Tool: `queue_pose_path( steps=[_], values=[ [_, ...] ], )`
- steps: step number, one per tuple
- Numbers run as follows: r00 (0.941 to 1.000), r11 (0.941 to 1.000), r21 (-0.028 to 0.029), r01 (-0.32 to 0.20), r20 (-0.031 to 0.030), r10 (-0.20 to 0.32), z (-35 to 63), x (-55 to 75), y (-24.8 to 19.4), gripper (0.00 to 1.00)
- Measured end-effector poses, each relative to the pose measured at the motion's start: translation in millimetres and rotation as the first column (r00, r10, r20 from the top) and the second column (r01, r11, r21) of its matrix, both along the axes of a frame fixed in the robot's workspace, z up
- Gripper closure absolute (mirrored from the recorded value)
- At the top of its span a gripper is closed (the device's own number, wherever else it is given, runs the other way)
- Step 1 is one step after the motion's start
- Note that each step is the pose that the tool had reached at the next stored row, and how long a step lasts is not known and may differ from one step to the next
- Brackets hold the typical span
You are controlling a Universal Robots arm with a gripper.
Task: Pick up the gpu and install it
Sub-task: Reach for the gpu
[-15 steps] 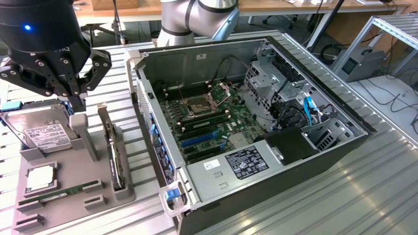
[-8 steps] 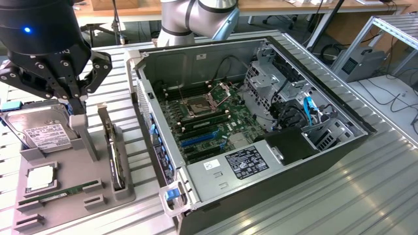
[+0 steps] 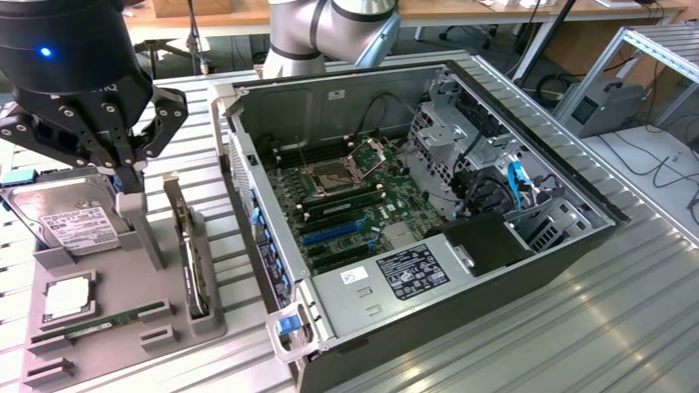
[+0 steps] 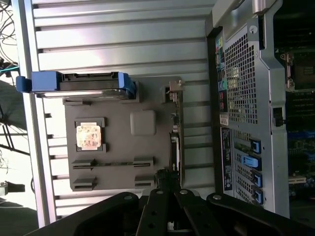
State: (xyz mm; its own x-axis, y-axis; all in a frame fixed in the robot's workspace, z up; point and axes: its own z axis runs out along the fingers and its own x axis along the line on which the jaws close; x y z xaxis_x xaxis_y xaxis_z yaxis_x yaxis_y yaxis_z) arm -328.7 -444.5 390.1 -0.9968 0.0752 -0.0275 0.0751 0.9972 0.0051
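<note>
My pincer is hanging pinched shut, gripping nothing; the gpu is standing on edge in the gray holder, at 5 o'clock of the pincer in the exterior view; I am judging it light, stiff, fragile, best gripped by its bare top edge.

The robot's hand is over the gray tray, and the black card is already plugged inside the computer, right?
No. The gpu is not inside the computer case; it stands on its edge in the gray tray, beside the case. The exterior view shows this. The hand is over the tray.
</note>
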Motion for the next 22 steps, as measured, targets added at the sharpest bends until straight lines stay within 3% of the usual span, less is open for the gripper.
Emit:
queue_pose_path(
  steps=[22],
  values=[
    [1.0,1.0,-0.0052,0.0,0.0,0.0,-0.4,0.0,-10.0,0.89]
  ],
)
